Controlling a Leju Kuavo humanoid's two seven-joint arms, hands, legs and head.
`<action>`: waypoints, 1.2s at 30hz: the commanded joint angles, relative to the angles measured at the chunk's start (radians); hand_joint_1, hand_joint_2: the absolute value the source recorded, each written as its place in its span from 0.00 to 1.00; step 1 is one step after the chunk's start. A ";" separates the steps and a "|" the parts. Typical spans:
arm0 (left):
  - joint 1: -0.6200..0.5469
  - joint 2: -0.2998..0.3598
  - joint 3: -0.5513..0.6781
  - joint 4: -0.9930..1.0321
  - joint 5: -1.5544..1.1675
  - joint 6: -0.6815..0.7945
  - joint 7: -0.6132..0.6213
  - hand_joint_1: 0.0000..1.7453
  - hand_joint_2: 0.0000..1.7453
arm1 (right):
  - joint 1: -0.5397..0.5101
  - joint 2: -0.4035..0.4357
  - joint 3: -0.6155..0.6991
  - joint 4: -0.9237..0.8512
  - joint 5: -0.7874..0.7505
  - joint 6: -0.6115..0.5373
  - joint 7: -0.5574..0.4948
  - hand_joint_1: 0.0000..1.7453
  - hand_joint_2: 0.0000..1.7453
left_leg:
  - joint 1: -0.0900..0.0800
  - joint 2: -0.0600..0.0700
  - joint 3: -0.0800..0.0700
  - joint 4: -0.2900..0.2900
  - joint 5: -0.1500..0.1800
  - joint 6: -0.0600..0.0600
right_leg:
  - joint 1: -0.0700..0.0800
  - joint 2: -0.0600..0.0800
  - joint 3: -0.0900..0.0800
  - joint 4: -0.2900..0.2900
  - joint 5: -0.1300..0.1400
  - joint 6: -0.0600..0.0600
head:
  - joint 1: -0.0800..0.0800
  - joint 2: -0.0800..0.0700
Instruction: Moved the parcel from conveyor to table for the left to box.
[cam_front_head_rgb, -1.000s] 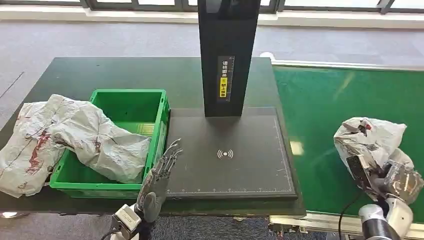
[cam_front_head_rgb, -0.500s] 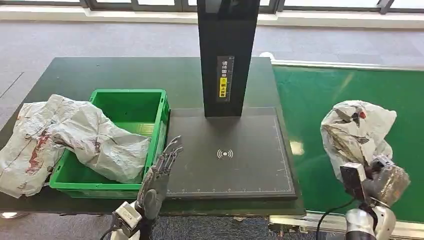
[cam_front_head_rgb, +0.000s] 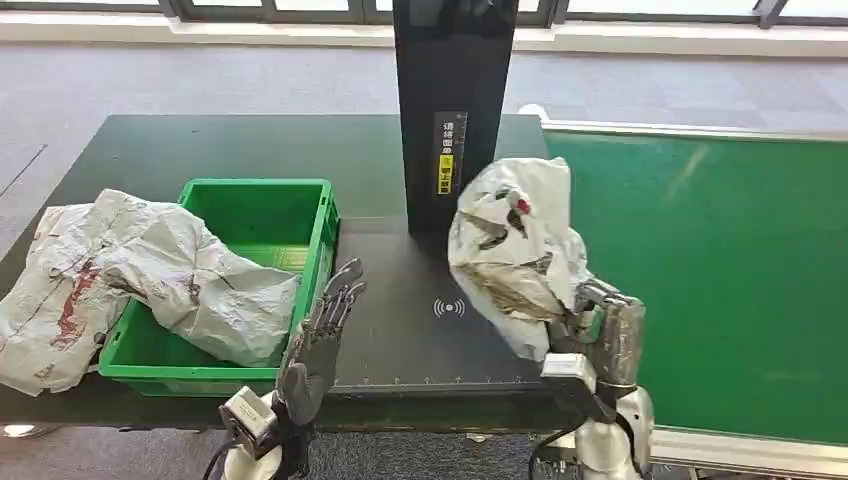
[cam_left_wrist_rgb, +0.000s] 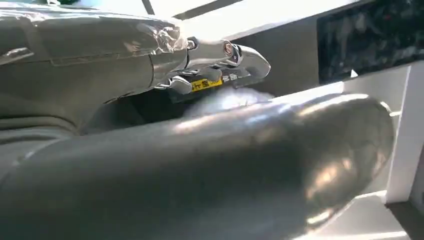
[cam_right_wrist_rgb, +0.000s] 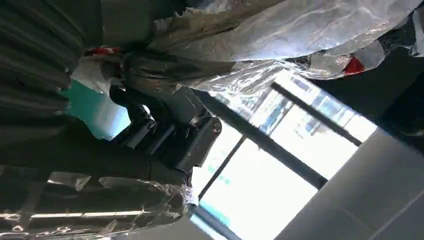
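Holding a crumpled white parcel (cam_front_head_rgb: 515, 250) up over the right side of the black scanner pad (cam_front_head_rgb: 420, 340), the right hand (cam_front_head_rgb: 600, 335) is sitting in the lower right of centre in the head view, its fingers wrapping the lower end of the bag so the bulk of it is standing above the hand. The parcel is hanging in front of the black upright post (cam_front_head_rgb: 455, 100) that is rising from the back of the pad, overlapping the post's right edge. In the right wrist view the same plastic (cam_right_wrist_rgb: 280, 40) is bunching against the dark fingers (cam_right_wrist_rgb: 170, 130), which are closing around it. The left hand (cam_front_head_rgb: 315, 350) is waiting at the lower centre-left of the head view, between the green crate (cam_front_head_rgb: 310, 200) and the pad, fingers stretching straight and lying close together, holding nothing. The left wrist view is showing that hand (cam_left_wrist_rgb: 200, 165) very near, with nothing in its grasp. Another wrinkled white bag with red markings (cam_front_head_rgb: 140, 275) is lying half in the crate and spilling over its left wall onto the dark table (cam_front_head_rgb: 200, 145). The green conveyor belt (cam_front_head_rgb: 720, 260) is filling the right of the head view.
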 joint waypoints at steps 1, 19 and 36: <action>-0.064 0.006 -0.019 0.081 0.007 0.003 0.004 0.00 0.00 | 0.012 0.045 0.236 0.045 -0.030 0.012 0.061 1.00 1.00 | 0.000 0.001 0.002 -0.001 0.000 0.000 | 0.000 0.001 0.002 -0.002 0.000 0.000 | 0.000 0.000; -0.071 -0.009 -0.011 0.105 -0.010 -0.012 0.004 0.00 0.00 | -0.048 0.049 0.044 0.307 0.111 -0.148 0.215 1.00 1.00 | 0.000 -0.001 0.003 -0.002 0.000 0.001 | 0.000 -0.001 0.004 -0.003 0.001 0.000 | 0.000 0.000; -0.078 -0.016 -0.010 0.117 -0.016 -0.016 0.004 0.00 0.00 | -0.050 0.065 -0.007 0.331 0.251 -0.178 0.338 0.14 1.00 | 0.000 0.000 0.003 -0.001 0.000 0.000 | 0.001 0.000 0.004 -0.003 0.000 -0.001 | 0.000 0.000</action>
